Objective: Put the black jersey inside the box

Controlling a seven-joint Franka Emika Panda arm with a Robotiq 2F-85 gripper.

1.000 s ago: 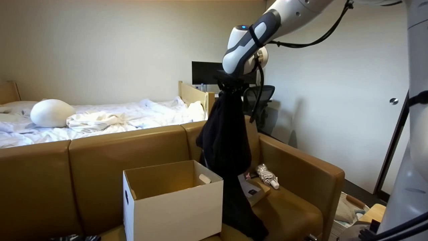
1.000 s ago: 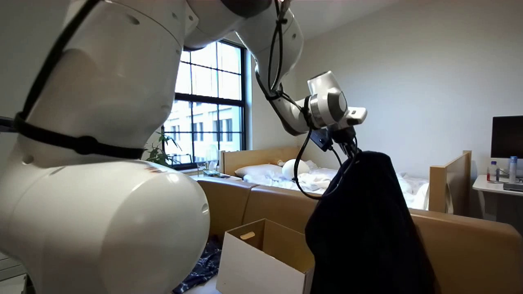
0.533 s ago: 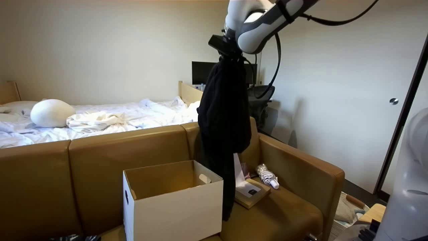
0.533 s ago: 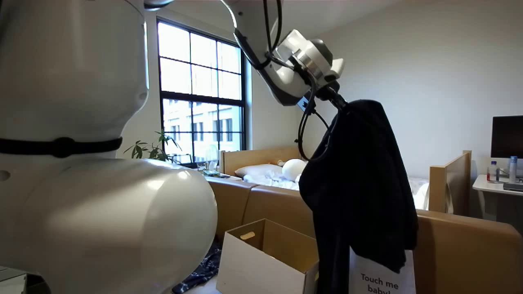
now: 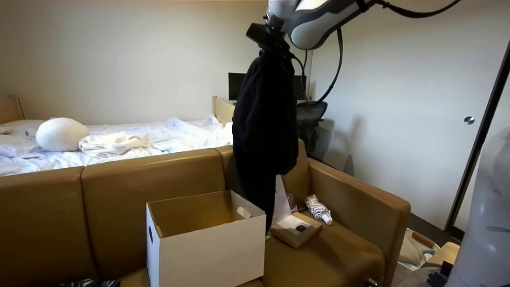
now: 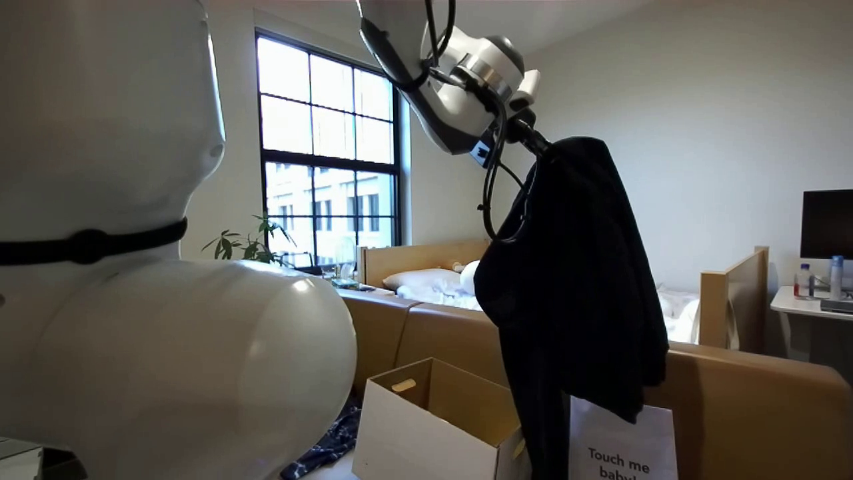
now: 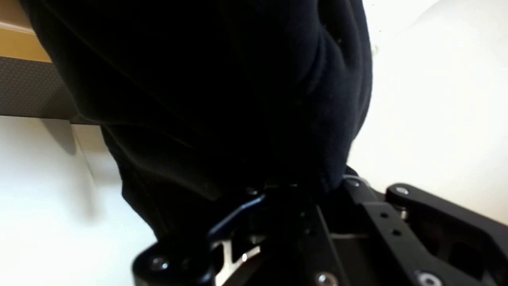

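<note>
Beside the white box (image 5: 211, 255): black jersey (image 5: 265, 119) hung down past the rim, outside the walls.
Fingers (image 7: 383, 222): gripped the jersey's top, tips hidden in cloth.
Brown sofa back (image 5: 155, 175): rose behind both from where I watched.

Arm (image 6: 453, 110) high, pincer (image 6: 541, 147) clamped, slanting down

i read "touch me" on the white sheet (image 6: 620, 443) in an exterior view; next line's cut off, i get "baby". dark mark (image 5: 301, 228) on flat tan box (image 5: 295, 238): too small to read.
</note>
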